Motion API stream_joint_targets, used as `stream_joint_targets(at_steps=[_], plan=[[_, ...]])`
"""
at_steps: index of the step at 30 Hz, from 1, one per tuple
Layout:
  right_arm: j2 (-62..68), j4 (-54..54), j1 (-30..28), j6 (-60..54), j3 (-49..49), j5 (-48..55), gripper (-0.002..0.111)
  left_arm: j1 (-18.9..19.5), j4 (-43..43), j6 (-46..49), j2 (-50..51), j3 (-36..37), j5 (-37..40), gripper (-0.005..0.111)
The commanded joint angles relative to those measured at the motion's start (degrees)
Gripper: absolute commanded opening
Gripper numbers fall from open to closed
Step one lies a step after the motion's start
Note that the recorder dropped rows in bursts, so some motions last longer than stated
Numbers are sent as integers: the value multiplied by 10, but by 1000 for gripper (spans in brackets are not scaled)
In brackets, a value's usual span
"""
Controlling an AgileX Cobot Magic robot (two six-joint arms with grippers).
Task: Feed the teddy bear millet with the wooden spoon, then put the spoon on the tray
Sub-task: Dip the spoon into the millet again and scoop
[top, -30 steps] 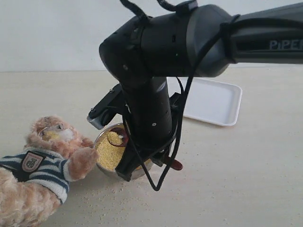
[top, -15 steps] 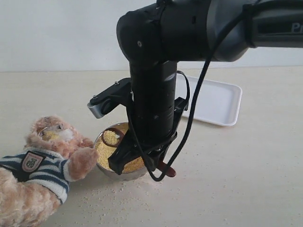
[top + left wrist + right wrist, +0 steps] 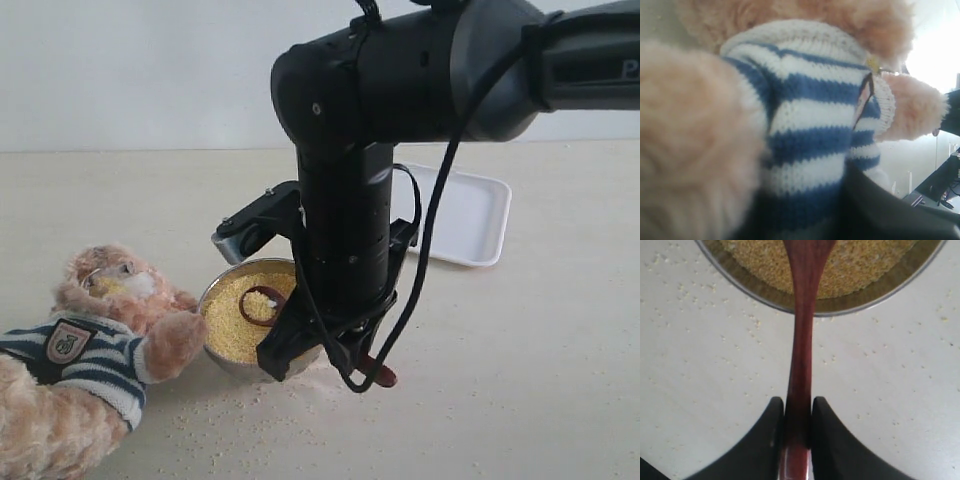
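Observation:
The teddy bear (image 3: 95, 350) lies at the lower left, its paw against the steel bowl (image 3: 222, 362) of millet (image 3: 228, 322). My right gripper (image 3: 330, 352) is shut on the handle of the wooden spoon (image 3: 262, 304), whose round end rests on the millet. In the right wrist view the fingers (image 3: 771, 427) of the right gripper (image 3: 798, 402) clamp the spoon (image 3: 801, 340) just outside the bowl rim (image 3: 756, 293). The white tray (image 3: 455, 215) lies behind, to the right. The left wrist view is filled by the bear's striped shirt (image 3: 810, 115), pressed between the dark fingers (image 3: 880, 210) of my left gripper (image 3: 805, 220).
Loose millet grains (image 3: 250, 420) are scattered on the tabletop in front of the bowl and around it (image 3: 735, 360). The right arm's bulky black body (image 3: 345, 200) and its cable hang over the bowl and hide part of it.
The right arm has shifted to the right and risen slightly. The spoon's round end has moved from the bowl's bear side to the middle of the millet. The bear has not moved.

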Motion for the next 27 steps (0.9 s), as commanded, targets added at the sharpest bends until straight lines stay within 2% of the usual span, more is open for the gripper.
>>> stream_joint_targets(at_steps=[1, 27], plan=[[-8, -13, -6, -4, 12, 1, 1, 1, -8, 1, -4, -2, 11, 5], [-41, -24, -6, 2, 12, 1, 1, 1, -8, 1, -4, -2, 11, 5]])
